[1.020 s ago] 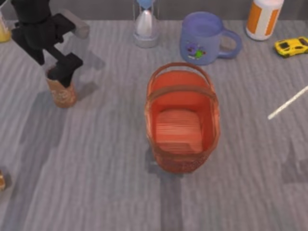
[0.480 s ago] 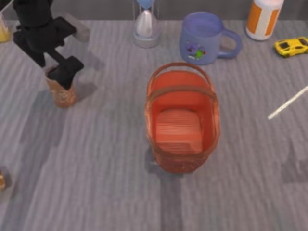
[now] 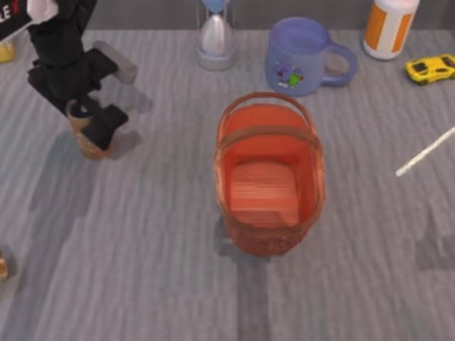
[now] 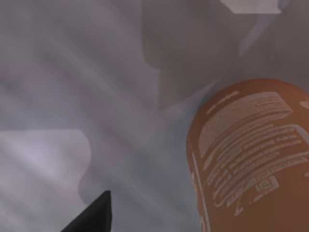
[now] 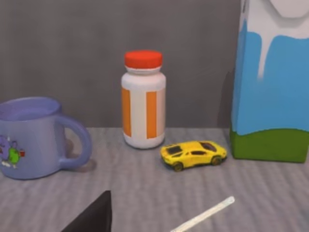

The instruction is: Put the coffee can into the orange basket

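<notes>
The coffee can (image 3: 88, 142), orange-brown with pale print, stands upright at the table's far left. My left gripper (image 3: 89, 121) is down over its top, one dark finger on each side. In the left wrist view the can (image 4: 251, 159) fills one side, and a wide gap of table separates it from the one black fingertip (image 4: 96, 215) that shows, so the gripper is open. The orange basket (image 3: 269, 213), with its arched handle, stands empty in the middle of the table. My right arm is out of the top view; its wrist view shows one fingertip (image 5: 96, 215) set far to the side.
Along the back stand an hourglass (image 3: 215, 35), a blue mug (image 3: 302, 57), a white-and-orange bottle (image 3: 389, 27) and a yellow toy car (image 3: 430, 68). A white stick (image 3: 425, 153) lies at the right. A blue-and-green carton (image 5: 273, 82) stands beside the car.
My left gripper has shifted right and toward the front and come lower around the can's top. The can and the basket have not moved.
</notes>
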